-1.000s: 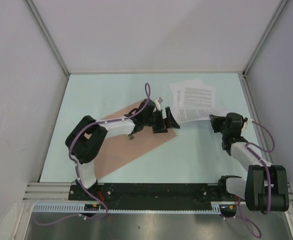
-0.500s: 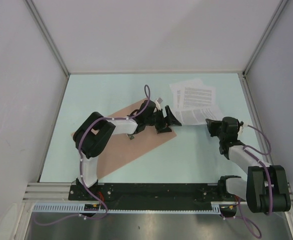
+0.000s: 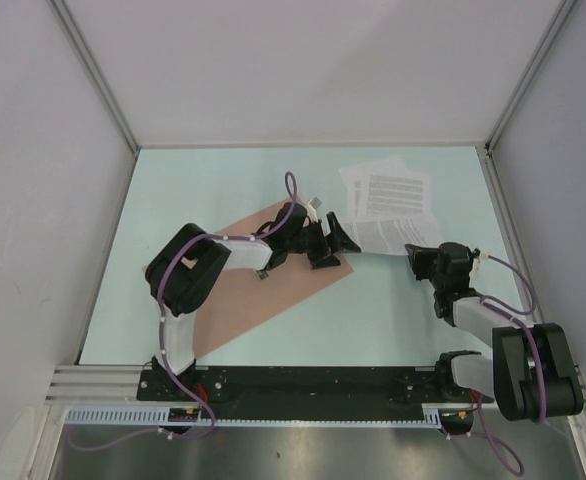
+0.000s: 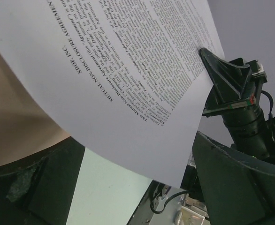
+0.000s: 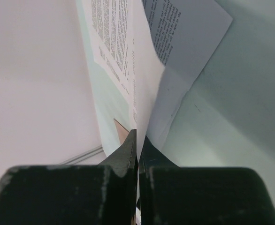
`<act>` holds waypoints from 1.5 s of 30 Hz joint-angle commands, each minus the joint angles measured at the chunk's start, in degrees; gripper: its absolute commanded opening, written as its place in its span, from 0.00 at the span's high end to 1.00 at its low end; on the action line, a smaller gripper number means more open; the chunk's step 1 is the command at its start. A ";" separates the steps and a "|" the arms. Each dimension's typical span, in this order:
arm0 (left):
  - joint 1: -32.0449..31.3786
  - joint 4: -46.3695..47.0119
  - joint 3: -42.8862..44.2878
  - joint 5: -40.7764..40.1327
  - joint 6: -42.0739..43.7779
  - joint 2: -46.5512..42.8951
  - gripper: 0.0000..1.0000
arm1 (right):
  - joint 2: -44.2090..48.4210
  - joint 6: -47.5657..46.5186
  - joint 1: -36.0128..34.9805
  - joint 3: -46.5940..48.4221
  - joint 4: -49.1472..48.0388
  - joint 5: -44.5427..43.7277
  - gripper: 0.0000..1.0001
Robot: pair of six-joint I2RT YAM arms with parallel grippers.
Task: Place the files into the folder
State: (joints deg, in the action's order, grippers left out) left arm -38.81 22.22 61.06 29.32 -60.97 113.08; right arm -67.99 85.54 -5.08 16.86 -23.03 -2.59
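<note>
A pale mint-green tabletop [image 3: 223,180] is sitting between plain grey-white walls [image 3: 33,150]. The thin flat salmon-brown card folder [image 3: 273,300] is lying left of centre, and the loose white printed paper sheets [image 3: 388,195] are fanning out at upper right. The right gripper [image 5: 137,138] is pinching one sheet's edge (fingers pressed together on it). The left gripper [image 3: 335,245] is gaping wide beside that sheet, over the folder's upper-right corner.

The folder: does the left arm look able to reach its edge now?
Probably yes: the left gripper, fingers open, sits above the folder's far corner. The sheet pinched in the right gripper hangs just in front of it and may get in the way.
</note>
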 commanded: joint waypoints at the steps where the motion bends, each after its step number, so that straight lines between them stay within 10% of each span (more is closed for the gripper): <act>1: 0.31 4.05 -1.90 1.00 -0.99 -3.04 0.00 | -0.57 0.95 -0.37 -1.30 -5.10 -1.89 1.00; 19: 0.31 18.28 -6.74 3.90 -11.27 -2.52 0.03 | -0.48 1.30 -0.89 -2.71 -7.47 -1.19 1.00; 26: 0.40 18.31 -6.39 4.25 -11.37 -1.81 0.39 | 1.19 1.13 -1.60 -3.41 -6.24 -1.37 0.99; 37: 3.47 -24.30 4.06 -3.56 20.85 -8.92 0.91 | 9.18 -27.33 -9.06 2.65 15.63 9.09 0.16; 45: 3.92 -44.09 10.23 -8.40 38.63 -11.11 1.00 | 17.61 -54.39 -17.76 9.58 27.06 17.53 0.02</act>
State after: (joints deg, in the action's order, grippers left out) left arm -34.83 -8.97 69.63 24.34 -35.20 106.54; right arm -53.93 49.10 -20.62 19.84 -2.28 10.41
